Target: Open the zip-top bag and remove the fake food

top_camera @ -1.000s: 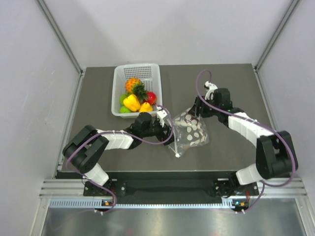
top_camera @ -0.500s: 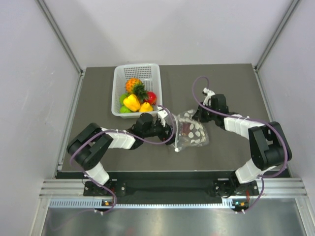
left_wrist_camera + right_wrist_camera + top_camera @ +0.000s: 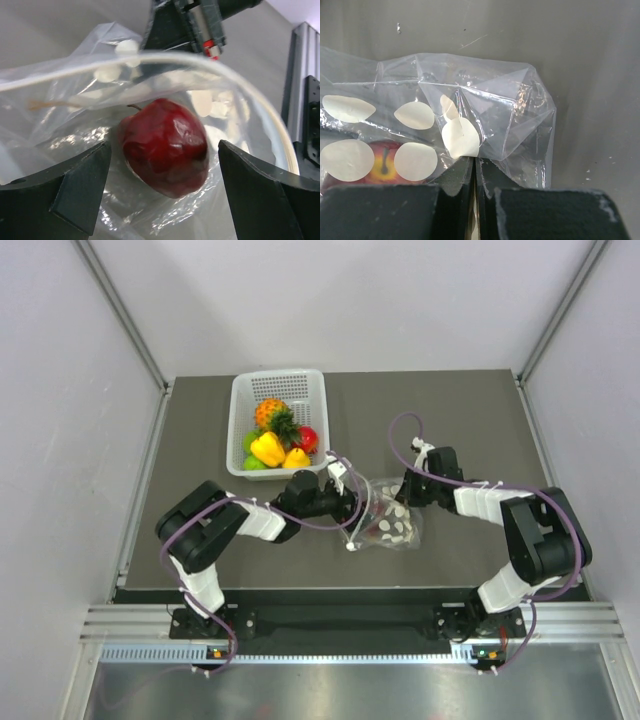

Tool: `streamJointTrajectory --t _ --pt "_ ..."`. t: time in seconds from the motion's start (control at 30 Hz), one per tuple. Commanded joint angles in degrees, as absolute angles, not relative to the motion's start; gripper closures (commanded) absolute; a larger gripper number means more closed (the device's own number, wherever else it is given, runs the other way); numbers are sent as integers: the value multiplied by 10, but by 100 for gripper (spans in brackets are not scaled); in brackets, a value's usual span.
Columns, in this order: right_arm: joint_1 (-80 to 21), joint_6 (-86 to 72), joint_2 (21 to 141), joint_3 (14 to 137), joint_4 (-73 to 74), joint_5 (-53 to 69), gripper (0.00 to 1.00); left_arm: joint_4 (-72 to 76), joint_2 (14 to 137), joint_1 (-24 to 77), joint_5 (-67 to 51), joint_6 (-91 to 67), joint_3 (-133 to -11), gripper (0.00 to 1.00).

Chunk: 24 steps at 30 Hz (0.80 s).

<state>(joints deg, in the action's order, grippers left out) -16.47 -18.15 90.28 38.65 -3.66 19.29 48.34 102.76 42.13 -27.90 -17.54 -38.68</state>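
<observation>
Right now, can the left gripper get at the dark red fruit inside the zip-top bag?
Probably yes. The left gripper is open at the gaping mouth of the zip-top bag, with the dark red fruit just inside. The right gripper pinches the bag's far end.

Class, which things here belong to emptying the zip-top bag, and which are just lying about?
Job in hand:
zip-top bag
dark maroon fake food inside it
left gripper, open at the bag's mouth
right gripper, shut on the bag's edge

Lying about:
the basket
bright red apple, green piece, yellow pepper and pineapple in it
</observation>
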Motion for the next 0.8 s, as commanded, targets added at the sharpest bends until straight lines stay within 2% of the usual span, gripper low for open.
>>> streamJointTrajectory --t 0.0,0.5,0.57,0.63,0.67,0.7,0.77 --pt "-172 -178 904 389 -48 190 100 548 1035 438 -302 -193 -402 8" --pt "-184 -186 908 380 -62 196 100 534 1097 468 -295 -205 -453 8" --pt "-185 -189 908 378 -65 197 100 513 1101 475 -288 -200 -462 16" --pt "-186 -192 907 375 -69 199 100 497 1106 477 -284 -192 -468 29" --pt "-185 -192 906 374 -69 200 100 482 1105 478 -283 -189 -471 42" --pt "-185 -192 904 374 -68 200 100 476 1105 478 -280 -186 -471 50" --pt "-185 -192 900 373 -65 200 100 461 1098 478 -273 -178 -468 60"
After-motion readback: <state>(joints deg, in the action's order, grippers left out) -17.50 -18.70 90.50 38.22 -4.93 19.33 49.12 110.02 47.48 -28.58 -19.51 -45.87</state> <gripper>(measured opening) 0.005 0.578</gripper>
